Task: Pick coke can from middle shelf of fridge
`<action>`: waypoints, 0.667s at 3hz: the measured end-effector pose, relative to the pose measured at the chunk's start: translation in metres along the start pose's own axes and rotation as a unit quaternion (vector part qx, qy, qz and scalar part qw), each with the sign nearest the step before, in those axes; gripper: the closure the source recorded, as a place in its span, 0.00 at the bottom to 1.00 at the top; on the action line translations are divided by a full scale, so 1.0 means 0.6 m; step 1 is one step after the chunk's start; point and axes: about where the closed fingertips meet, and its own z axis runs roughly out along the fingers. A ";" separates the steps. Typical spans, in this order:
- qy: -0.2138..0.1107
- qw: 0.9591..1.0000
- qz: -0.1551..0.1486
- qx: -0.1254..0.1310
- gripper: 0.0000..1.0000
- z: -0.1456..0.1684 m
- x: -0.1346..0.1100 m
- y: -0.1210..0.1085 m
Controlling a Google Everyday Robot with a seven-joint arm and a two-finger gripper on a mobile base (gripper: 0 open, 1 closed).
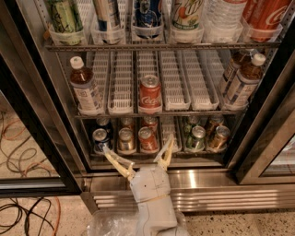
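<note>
The coke can (150, 93) stands upright at the front of a white lane tray on the middle shelf (184, 113) of the fridge (193, 182), between brown tea bottles at the left (85, 90) and right (244, 80). My gripper (138, 152) is below the can, in front of the bottom rack of small cans, near the steel base. Its two yellowish fingers (118, 163) are spread wide, and nothing is between them.
The top rack holds tall cans and bottles, with red Coca-Cola cans (269, 14) at the right. The bottom rack holds several small cans (146, 138). The black door frame (32, 120) stands at left and another at right. Cables (23, 212) lie on the floor.
</note>
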 end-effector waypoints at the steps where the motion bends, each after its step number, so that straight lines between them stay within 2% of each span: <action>1: -0.010 1.000 -0.018 0.014 0.00 0.022 -0.006 -0.027; 2: 0.004 0.998 -0.052 0.017 0.00 0.037 0.012 -0.034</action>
